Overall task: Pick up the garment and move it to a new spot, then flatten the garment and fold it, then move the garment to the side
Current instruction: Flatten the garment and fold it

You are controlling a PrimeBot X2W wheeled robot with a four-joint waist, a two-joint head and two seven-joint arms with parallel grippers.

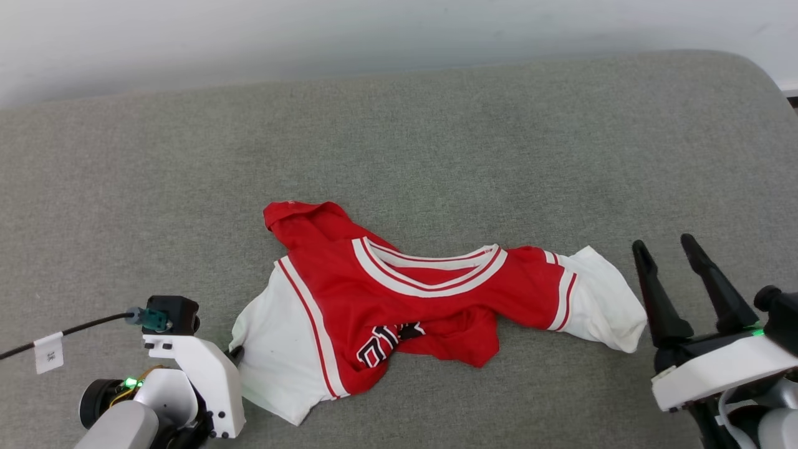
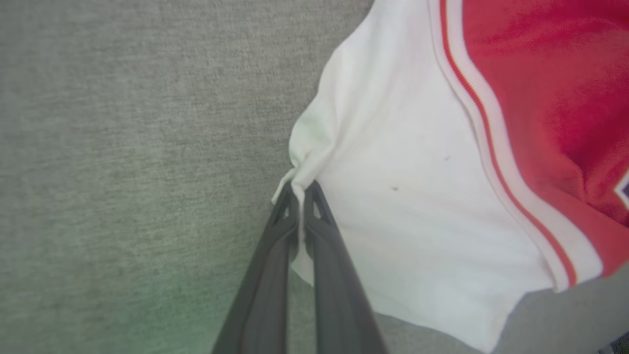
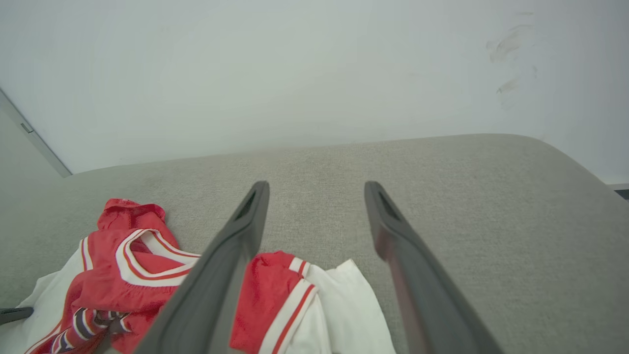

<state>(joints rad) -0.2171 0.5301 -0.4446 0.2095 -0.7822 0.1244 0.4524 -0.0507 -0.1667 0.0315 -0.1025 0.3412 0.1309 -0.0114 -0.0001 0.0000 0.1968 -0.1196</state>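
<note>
My left gripper (image 2: 300,189) is pinched on the garment (image 1: 399,293) at its white sleeve edge. My right gripper (image 1: 670,249) stands spread, holding nothing. I judge the fabric light and limp; grip hems.

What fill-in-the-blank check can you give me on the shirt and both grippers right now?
1. The left gripper is shut on the edge of the garment's ____ sleeve.
2. The right gripper is ____ and holds nothing.
3. The garment lies crumpled, not flattened, on a ____ cushion.

Missing words: white; open; gray.
</note>
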